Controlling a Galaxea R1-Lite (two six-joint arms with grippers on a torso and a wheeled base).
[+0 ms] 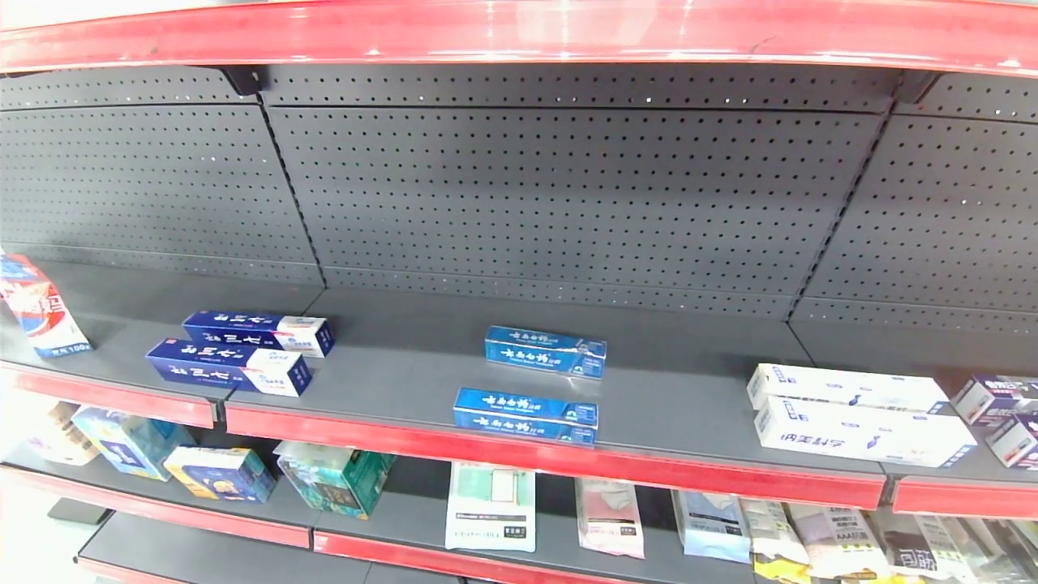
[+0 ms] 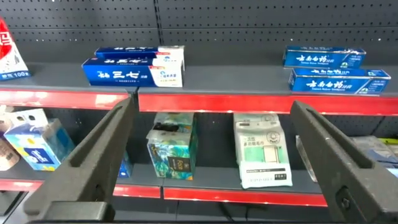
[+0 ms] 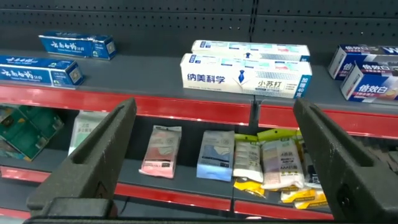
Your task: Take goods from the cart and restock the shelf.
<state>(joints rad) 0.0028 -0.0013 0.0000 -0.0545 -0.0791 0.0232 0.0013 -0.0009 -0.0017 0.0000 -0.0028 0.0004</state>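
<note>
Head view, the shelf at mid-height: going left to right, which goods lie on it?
Red-and-white carton → two dark blue boxes → two lighter blue boxes → two long white boxes → purple-and-white boxes.

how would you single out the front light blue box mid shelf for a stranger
Find the grey shelf below the pegboard wall. In its middle bay two bright blue boxes lie one behind the other: the front box sits at the red edge, the rear box deeper in. Neighbours are navy boxes to the left and white boxes to the right.
</note>
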